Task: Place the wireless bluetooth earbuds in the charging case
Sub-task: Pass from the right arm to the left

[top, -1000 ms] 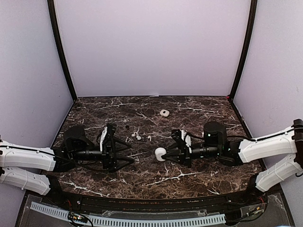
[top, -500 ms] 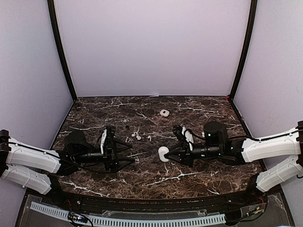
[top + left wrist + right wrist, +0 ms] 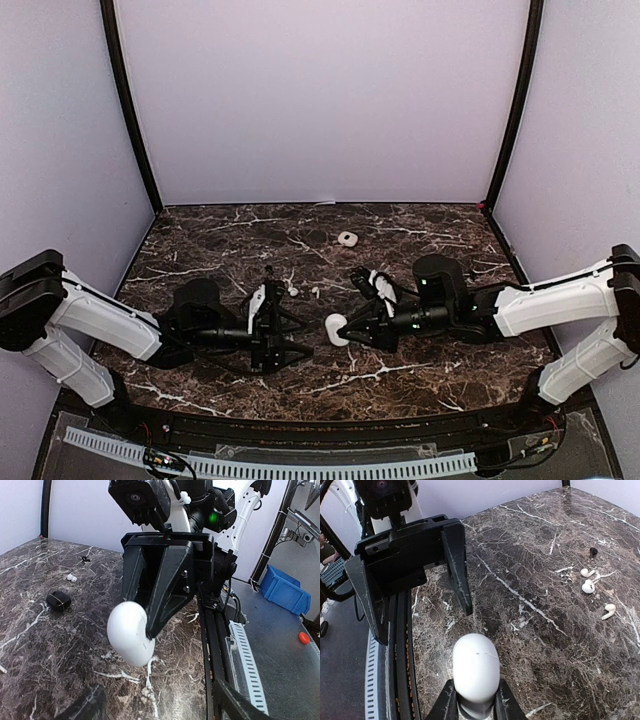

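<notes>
The right gripper (image 3: 475,696) was pinched on the near end of the white, pebble-shaped charging case (image 3: 476,666), a finger pressed to each side of the shell and most of the case jutting forward, seemingly held clear of the marble table (image 3: 535,535). Its lid looked closed, with only a faint seam mark showing. Facing it, just beside the case's free end, the left gripper (image 3: 303,335) had its fingers spread wide and carried nothing. Farther out, the earbuds (image 3: 588,586) lay loose on the table: three glossy white ones close together, apart from both grippers, and a black bud (image 3: 593,551) a little beyond them. A second white case (image 3: 347,238) sat well back toward the rear wall, and a small black case (image 3: 59,600) rested on the marble off to the side. The held case was probably light but hard and slick, and its rounded sides could squirt out of a narrow pinch, so the spread gripper would likely do best taking the lid's edge near the seam while the other braced the base. The buds were likely almost weightless, rigid and slippery, apt to skid on the polished stone; a grip across the rounded head, stem left free, seemed the safest hold
</notes>
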`<state>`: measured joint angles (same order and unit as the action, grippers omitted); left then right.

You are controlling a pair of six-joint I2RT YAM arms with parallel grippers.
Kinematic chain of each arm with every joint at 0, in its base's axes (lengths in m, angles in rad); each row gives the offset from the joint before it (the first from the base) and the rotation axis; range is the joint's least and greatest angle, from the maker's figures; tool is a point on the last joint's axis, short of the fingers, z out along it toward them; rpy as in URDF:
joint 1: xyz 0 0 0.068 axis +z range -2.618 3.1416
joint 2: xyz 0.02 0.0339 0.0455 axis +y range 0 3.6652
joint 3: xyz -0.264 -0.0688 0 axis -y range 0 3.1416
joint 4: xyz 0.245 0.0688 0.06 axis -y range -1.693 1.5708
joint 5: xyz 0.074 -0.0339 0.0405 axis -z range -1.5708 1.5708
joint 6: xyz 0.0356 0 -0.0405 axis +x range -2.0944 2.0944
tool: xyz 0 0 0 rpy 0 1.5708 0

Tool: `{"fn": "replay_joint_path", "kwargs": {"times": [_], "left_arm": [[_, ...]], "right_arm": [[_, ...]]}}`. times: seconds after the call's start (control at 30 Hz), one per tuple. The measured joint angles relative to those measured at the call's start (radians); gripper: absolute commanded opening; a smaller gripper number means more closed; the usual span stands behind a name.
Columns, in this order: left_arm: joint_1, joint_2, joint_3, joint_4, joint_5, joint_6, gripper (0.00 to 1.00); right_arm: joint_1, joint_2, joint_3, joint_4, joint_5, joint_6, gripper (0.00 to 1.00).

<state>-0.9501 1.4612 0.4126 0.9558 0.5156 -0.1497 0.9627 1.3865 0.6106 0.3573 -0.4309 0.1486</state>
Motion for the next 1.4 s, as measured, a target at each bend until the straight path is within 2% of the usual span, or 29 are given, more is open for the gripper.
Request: {"fn": "replay_joint_path", "kwargs": {"times": [0.1,0.2,0.47,0.57,0.8,0.93,1.3,1.4], "left_arm": [[-0.002,0.038,0.021,0.018,-0.001,0.005,0.80],[-0.002,0.050,0.019,0.029,-0.002,0.023,0.98],[-0.002,-0.014,-0.138,0.195,-0.038,0.060,0.99],[-0.002,-0.033,-0.158,0.211,-0.071,0.053,0.99],[-0.002,-0.019,-0.115,0.173,-0.007,0.071,0.94],[-0.002,0.021,-0.113,0.173,0.040,0.092,0.84],[-0.002,0.101,-0.073,0.198,0.099,0.113,0.75],[-0.002,0.114,-0.058,0.199,0.100,0.112,0.67]], "right_arm": [[0.000,0.011,0.006,-0.005,-0.023,-0.016,0.13],[0.000,0.013,0.013,-0.018,-0.041,-0.037,0.13],[0.001,0.023,0.047,-0.076,-0.056,-0.111,0.15],[0.006,0.023,0.051,-0.094,-0.059,-0.134,0.15],[0.032,0.040,0.126,-0.188,-0.063,-0.209,0.16],[0.052,0.057,0.177,-0.241,-0.061,-0.250,0.16],[0.093,0.113,0.248,-0.318,-0.038,-0.317,0.16],[0.100,0.129,0.261,-0.324,-0.035,-0.326,0.16]]}}
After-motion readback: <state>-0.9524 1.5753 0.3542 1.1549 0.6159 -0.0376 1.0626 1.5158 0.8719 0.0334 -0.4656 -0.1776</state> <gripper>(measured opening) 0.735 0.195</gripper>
